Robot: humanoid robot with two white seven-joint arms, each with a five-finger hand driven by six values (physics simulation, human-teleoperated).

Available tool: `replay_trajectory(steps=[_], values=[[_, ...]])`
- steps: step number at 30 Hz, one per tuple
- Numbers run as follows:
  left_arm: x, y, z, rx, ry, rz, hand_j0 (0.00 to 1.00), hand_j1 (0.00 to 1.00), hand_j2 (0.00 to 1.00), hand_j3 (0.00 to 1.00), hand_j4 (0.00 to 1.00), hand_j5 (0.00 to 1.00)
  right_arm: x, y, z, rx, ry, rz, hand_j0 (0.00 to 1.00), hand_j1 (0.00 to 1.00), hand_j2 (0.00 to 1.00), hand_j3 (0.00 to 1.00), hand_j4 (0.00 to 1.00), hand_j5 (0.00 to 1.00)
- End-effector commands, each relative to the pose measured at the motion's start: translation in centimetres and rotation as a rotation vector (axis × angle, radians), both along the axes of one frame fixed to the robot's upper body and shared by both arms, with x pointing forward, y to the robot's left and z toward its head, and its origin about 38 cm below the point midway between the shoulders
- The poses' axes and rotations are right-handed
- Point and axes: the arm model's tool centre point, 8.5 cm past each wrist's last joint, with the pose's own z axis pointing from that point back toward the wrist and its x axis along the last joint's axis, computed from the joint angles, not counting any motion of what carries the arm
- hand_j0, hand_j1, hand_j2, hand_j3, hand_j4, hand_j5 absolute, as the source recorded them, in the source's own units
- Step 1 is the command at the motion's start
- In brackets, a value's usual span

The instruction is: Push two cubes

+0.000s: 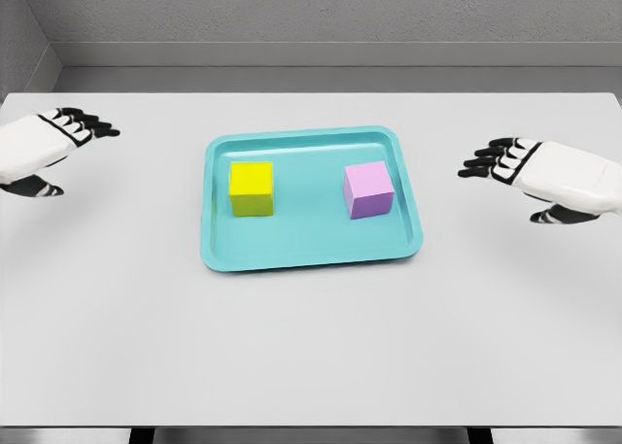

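Note:
A yellow cube [251, 187] sits on the left half of a teal tray [311, 250] in the middle of the table. A pink cube [368, 189] rests on the tray's right half, a cube's width or so away from the yellow one. My left hand [68, 138] hovers at the far left edge, well clear of the tray, fingers spread and holding nothing. At the right, my right hand [496, 167] is likewise open, its dark fingertips pointing toward the tray with a gap between them and the rim.
The white table [311, 357] stretches wide around the tray. A grey wall runs behind its far edge.

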Motion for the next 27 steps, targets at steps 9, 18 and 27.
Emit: replay_trajectory(steps=[9,18,27], values=[[0.2,-3.4,0.6,0.140,0.029,-0.108,0.77,0.77,0.77,0.77,0.77,0.77,0.0,-0.8,2.5,0.247,-0.070,-0.043,1.00,1.00,1.00,1.00,1.00,1.00],[1.2,-5.5,-0.4,0.179,0.073,-0.152,0.72,0.72,0.72,0.72,0.72,0.72,5.0,3.1,3.7,-0.300,-0.160,0.005,0.79,0.79,0.79,0.79,0.79,0.79],[2.0,-8.7,-0.9,0.152,0.068,-0.216,0.72,0.72,0.72,0.72,0.72,0.72,7.1,6.7,-2.5,-0.334,-0.002,0.084,0.72,0.72,0.72,0.72,0.72,0.72]])
